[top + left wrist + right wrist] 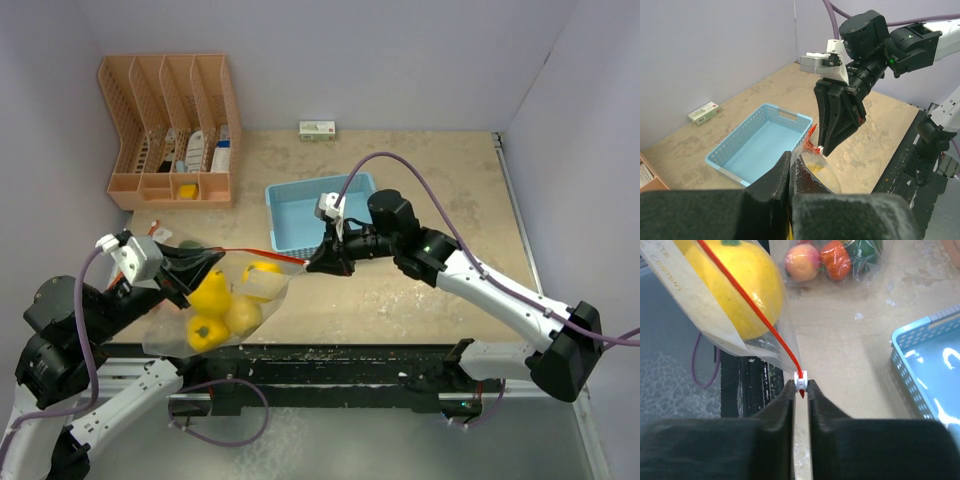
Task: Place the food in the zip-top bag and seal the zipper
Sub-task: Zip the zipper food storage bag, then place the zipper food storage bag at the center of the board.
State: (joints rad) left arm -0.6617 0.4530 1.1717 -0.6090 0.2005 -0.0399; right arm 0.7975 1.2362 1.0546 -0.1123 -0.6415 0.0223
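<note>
Beige surface (430, 190), grey walls. I see left jaws clamped on the bag (165, 335) edge; right jaws pinch its white slider (801, 382). Yellow food (212, 295) inside.

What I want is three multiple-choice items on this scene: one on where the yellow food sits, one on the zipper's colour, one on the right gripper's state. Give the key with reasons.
1. Where is the yellow food?
A. In the clear bag
B. In the blue basket
C. In the orange rack

2. What colour is the bag's zipper strip?
A. Blue
B. Red
C. Green

3. What state is the right gripper in?
A. Open above the basket
B. Shut on a yellow fruit
C. Shut on the white slider

Key:
1 A, the yellow pieces show through the bag's film.
2 B, a red line runs along the bag's mouth.
3 C, both fingers press the slider at the zipper's end.
</note>
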